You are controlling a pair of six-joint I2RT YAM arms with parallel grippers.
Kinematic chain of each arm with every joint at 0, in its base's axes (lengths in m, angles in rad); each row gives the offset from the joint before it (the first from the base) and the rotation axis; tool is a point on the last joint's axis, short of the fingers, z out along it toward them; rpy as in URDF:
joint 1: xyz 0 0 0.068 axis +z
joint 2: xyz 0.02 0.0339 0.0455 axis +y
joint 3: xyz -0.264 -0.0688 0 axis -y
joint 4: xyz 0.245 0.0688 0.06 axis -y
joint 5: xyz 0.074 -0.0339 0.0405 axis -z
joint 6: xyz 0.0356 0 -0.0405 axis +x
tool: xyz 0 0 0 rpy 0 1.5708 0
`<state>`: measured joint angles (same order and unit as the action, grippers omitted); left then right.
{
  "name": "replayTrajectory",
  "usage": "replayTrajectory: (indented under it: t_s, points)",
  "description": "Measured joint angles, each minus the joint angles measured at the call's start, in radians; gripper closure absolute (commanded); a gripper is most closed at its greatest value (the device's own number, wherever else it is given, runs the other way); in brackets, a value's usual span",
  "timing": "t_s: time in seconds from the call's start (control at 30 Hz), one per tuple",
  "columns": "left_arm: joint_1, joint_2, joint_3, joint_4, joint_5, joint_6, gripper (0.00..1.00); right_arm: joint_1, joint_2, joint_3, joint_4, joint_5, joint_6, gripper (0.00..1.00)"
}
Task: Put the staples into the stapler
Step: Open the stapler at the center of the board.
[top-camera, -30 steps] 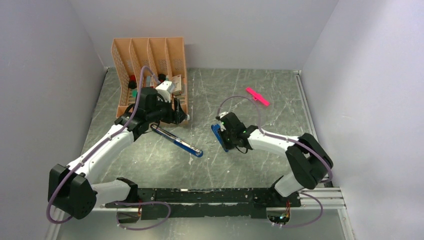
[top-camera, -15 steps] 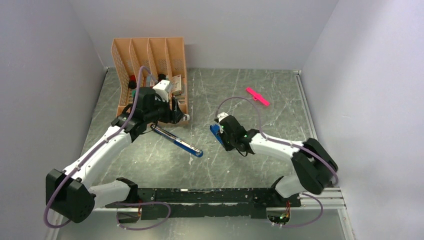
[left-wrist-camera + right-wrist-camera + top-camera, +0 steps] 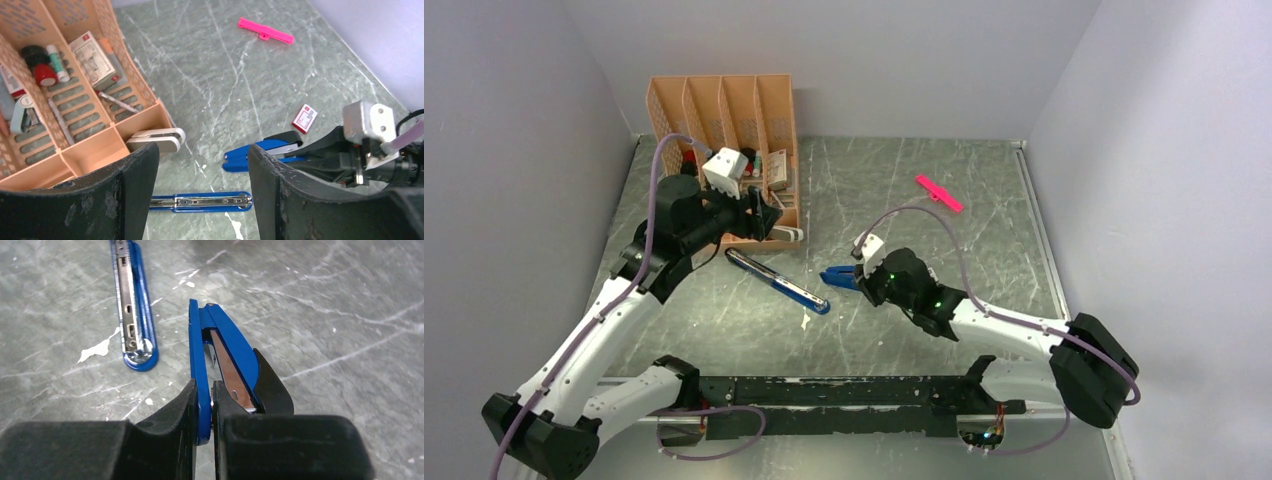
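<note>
Right pincer [image 3: 204,390] clamps stapler [image 3: 227,347] — pink stick [image 3: 939,193], organiser [image 3: 724,112] well apart.

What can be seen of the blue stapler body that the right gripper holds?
The blue stapler body looks like painted metal, with a black plastic piece along one side and a bare brownish metal strip between its two blue leaves, which stand apart. The right gripper is shut on one thin blue leaf. The long blue rail lies beside it, not touching. Whether the body rests on the table cannot be told.
</note>
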<state>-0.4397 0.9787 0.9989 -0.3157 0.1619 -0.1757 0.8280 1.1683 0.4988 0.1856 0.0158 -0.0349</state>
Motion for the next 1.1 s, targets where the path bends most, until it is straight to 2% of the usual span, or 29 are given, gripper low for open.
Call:
replayTrajectory:
  t_s: [0.23,0.5,0.73,0.9,1.1]
  points:
    - [0.0,0.009,-0.033,0.05,0.125,0.019,0.33,0.106,-0.022,-0.08,0.118,0.03,-0.17,1.0]
    - [0.0,0.079,-0.078,0.101,0.357,0.119,0.35,0.279,-0.082,-0.282,0.352,0.081,-0.534,1.0]
    - [0.0,0.143,-0.068,0.136,0.588,0.405,0.35,0.317,-0.066,-0.321,0.434,0.12,-0.739,1.0]
    - [-0.003,0.261,0.016,0.059,0.68,0.675,0.25,0.333,-0.051,-0.357,0.481,0.12,-0.844,1.0]
    - [-0.013,0.421,0.071,0.034,0.793,0.923,0.21,0.366,0.001,-0.357,0.52,0.143,-0.937,1.0]
